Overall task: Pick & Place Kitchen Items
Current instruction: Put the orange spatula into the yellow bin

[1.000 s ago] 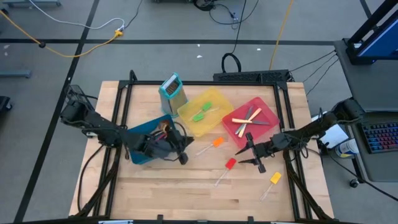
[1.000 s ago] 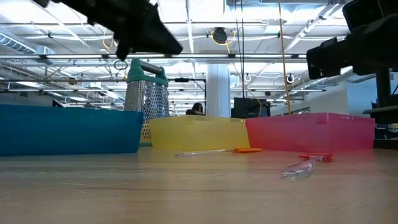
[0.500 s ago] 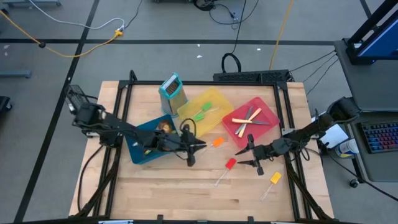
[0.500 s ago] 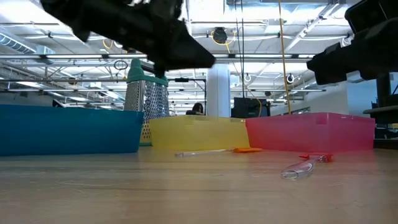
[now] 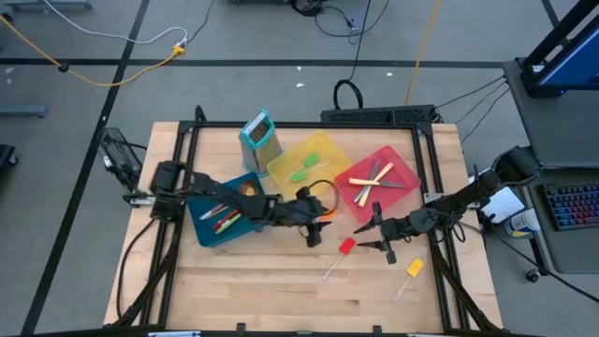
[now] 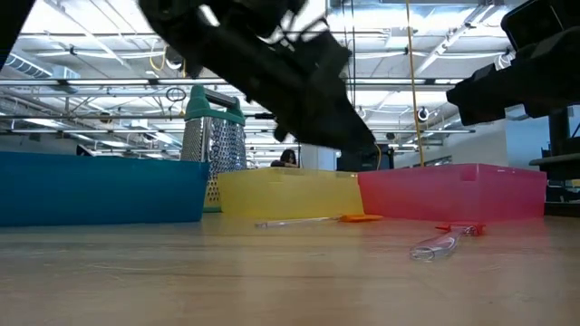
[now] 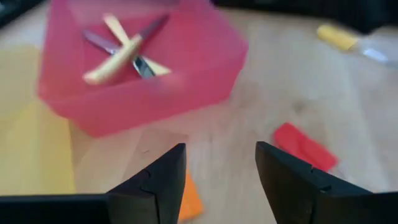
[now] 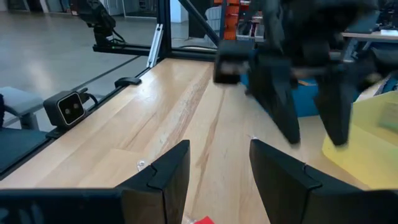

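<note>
My left gripper (image 5: pixel 317 223) (image 7: pixel 221 149) hangs open above the table, right over the orange-headed spatula (image 5: pixel 328 213) (image 7: pixel 189 200), and holds nothing. That spatula, a red-headed one (image 5: pixel 344 248) (image 7: pixel 305 146) and a yellow-headed one (image 5: pixel 413 269) all lie flat on the wood. To the right of the red-headed spatula, my right gripper (image 5: pixel 379 234) (image 8: pixel 221 146) is open and empty, held above the table. Red and green utensils lie in the blue bin (image 5: pixel 208 227).
The yellow bin (image 5: pixel 323 150) holds green utensils. The red bin (image 5: pixel 404 161) holds cream-handled knives. An upright grater (image 5: pixel 259 134) stands behind the blue bin. Bare wood runs along the table's near edge (image 5: pixel 281 300).
My left gripper has swung from over the blue bin toward the table's right edge and come down lower. It now hangs over the orange-headed spatula. With the arm gone, the utensils in the blue bin show. The three spatulas on the table have not moved.
</note>
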Action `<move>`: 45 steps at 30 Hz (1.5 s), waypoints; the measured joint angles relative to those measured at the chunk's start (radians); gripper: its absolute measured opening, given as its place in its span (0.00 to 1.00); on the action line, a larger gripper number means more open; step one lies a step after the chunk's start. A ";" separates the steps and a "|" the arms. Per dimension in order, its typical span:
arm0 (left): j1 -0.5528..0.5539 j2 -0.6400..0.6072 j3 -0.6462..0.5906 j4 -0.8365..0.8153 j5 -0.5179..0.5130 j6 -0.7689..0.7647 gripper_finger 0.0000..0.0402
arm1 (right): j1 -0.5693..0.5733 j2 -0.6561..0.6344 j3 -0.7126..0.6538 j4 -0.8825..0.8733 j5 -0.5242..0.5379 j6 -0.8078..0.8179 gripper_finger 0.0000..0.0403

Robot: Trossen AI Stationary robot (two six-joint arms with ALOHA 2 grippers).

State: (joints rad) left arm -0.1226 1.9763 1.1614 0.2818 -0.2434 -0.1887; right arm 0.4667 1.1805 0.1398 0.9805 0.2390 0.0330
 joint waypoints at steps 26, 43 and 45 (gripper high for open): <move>0.046 0.069 0.116 -0.353 -0.049 -0.038 0.41 | 0.000 0.000 0.000 -0.036 0.000 0.008 0.40; 0.030 0.078 0.451 -0.859 0.056 -0.185 0.41 | -0.001 0.000 0.000 -0.023 0.003 0.005 0.40; 0.036 0.116 0.503 -0.874 0.088 -0.170 0.41 | -0.001 0.000 0.000 -0.021 0.003 0.005 0.40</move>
State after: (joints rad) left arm -0.0868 2.0926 1.6648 -0.5924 -0.1551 -0.3591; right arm 0.4660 1.1805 0.1394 0.9592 0.2420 0.0380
